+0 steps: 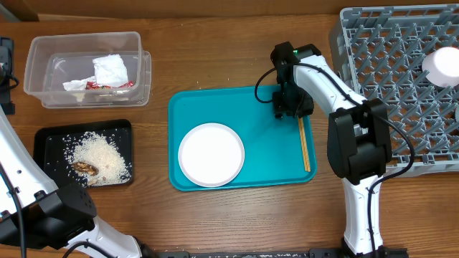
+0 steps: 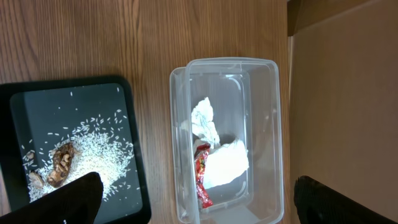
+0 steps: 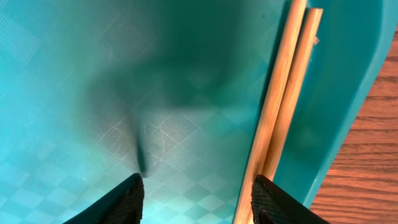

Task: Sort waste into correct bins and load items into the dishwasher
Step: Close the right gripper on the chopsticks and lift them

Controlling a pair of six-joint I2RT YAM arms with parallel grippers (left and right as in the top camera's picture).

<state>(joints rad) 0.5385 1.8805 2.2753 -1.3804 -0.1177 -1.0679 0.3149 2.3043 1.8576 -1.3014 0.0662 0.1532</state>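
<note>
So the right gripper (image 3: 199, 186) sits low over the far right corner of the teal tray (image 1: 215, 107), fingers spread well apart and nothing between them that it's actually got hold of. The chopsticks (image 3: 272, 106) lie side by side, touching each other, tucked along the teal tray's right wall. In the right wrist view their near end runs just inside one finger (image 3: 273, 199), while the other finger is way off over bare teal. From overhead the gripper is at the far end of the chopsticks, and the rest of the pair stretches toward the front of the counter (image 1: 215, 57). The plate (image 1: 211, 155) is flat on the same tray, front left, well apart from the gripper. The rack (image 1: 380, 64) is off to the right with one white bowl (image 1: 442, 66) in it. On the left side, the left gripper (image 2: 196, 180) hangs wide open and empty above the tub (image 1: 36, 64) and the black tray (image 1: 50, 140). The tub has the napkin (image 1: 110, 69) and the red wrapper (image 1: 107, 84) in it. The black tray has the rice (image 1: 100, 154) spread out with the brown scrap (image 1: 86, 168) at its edge.
</note>
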